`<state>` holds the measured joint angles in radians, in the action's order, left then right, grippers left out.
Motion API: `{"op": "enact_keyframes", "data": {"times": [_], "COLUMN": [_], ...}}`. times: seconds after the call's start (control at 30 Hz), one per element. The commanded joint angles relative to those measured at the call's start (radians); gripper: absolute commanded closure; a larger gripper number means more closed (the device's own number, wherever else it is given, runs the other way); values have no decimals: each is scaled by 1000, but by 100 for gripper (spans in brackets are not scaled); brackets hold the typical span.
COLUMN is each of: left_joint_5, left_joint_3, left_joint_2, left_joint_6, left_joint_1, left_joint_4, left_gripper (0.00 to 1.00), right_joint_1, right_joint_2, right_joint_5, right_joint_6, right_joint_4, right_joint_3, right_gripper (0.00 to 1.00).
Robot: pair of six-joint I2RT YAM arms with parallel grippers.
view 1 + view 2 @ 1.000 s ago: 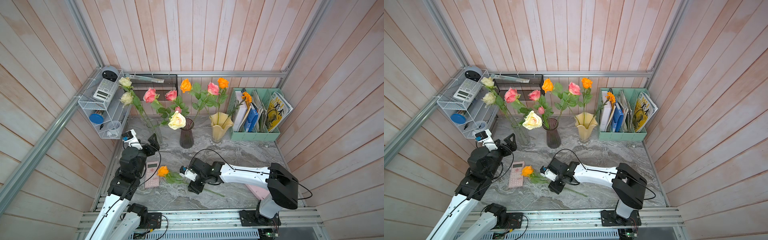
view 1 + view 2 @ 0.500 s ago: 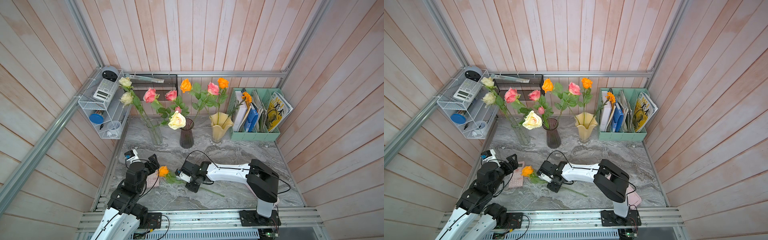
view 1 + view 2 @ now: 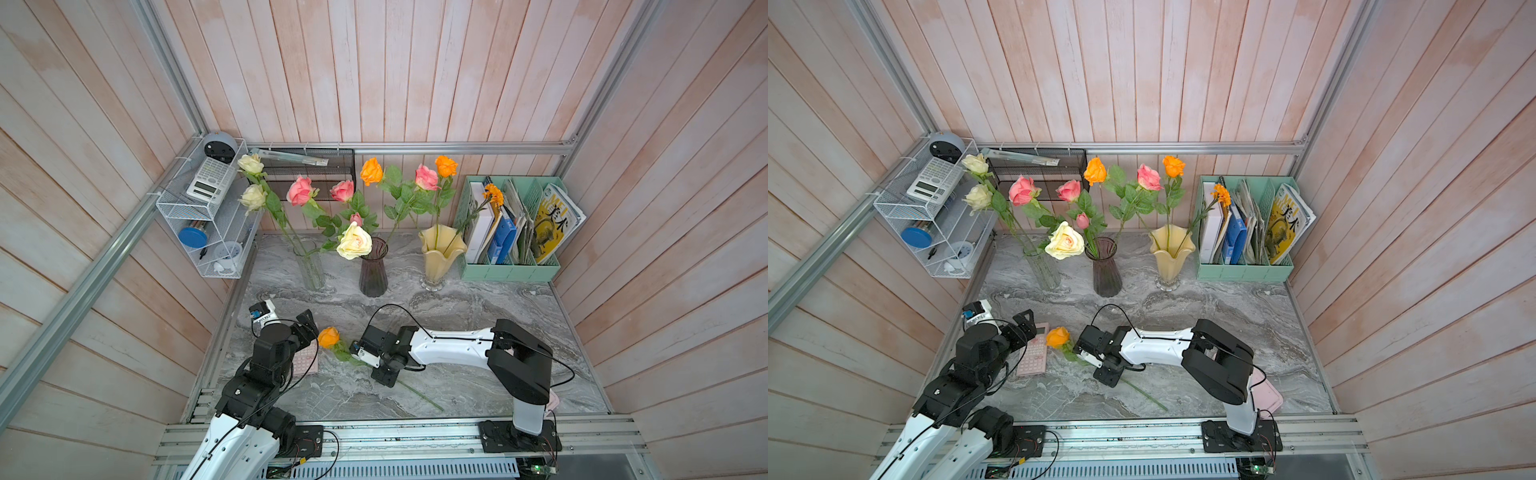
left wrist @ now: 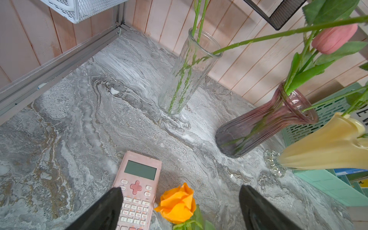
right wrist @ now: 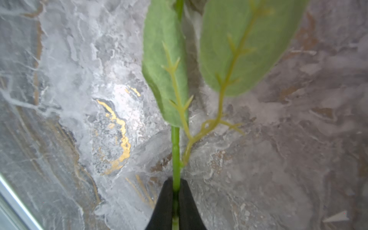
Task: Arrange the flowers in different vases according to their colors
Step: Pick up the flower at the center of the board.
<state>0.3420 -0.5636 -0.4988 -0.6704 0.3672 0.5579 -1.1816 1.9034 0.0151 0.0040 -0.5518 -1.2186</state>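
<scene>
Here, our right end effector [image 5: 175, 186] is clenched on a long-stemmed artificial orange rose [image 3: 328, 337]. Its two black jaws press the green stem from either side, just short of where a leafy side twig branches off. The rose lies flat on the grey marbled surface [image 3: 478, 301]. Two green leaves sit just past the jaws on the head's side. The head itself lies farther on, between the two end effectors and just beside the left one. The bare tail of the stem trails out on the opposite side of the right end effector.

Our left end effector [image 3: 306, 329] is released, its jaws spread wide and gripping nothing. In the left wrist view the orange head shows between its two black fingers [image 4: 104, 212]. A pink plastic pocket calculator [image 4: 139, 179] lies beneath that end effector, just beside the head.

The three vases stand in a row well apart from both end effectors, across the surface. A clear glass cylinder vase [image 3: 311, 266], straight across from the left end effector, holds three cream-white roses [image 3: 354, 242]. A dark purple ribbed waisted vase [image 3: 373, 270] stands straight across from the right end effector. A pale yellow ruffled-rim vase [image 3: 436, 257] stands farther out on the right end effector's side, with a mint-green plastic file holder [image 3: 511, 272] just beside it. Pink blooms [image 3: 300, 190] and orange blooms [image 3: 446, 165] rise above the purple and yellow vases; we cannot tell which stem enters which.
</scene>
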Motion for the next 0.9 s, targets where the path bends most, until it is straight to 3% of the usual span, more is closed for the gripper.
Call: {"op": "enact_keyframes", "data": {"times": [0.0,0.3,0.47,0.87], "left_joint_5": [2,5,0,-1], "left_joint_3": [4,-20,-13,4], "left_joint_2": [0,6,26,25], "left_joint_6": [10,34,21,11], "left_joint_1": [3,4,2,3], "left_joint_4": [-32,-21,-22,-21], "left_gripper": [3,3,3,3], "right_joint_1": [-14,-14,-15,-80], "right_joint_2": [31,-109,-248,-672], "right_joint_5": [-37,-197,-301,-405], "right_joint_6": [10,-51,-101,-110], "right_joint_4": [-3,-79,-150,-271], "right_joint_3": [17,23,41,130], "right_gripper": [100,100,100,100]}}
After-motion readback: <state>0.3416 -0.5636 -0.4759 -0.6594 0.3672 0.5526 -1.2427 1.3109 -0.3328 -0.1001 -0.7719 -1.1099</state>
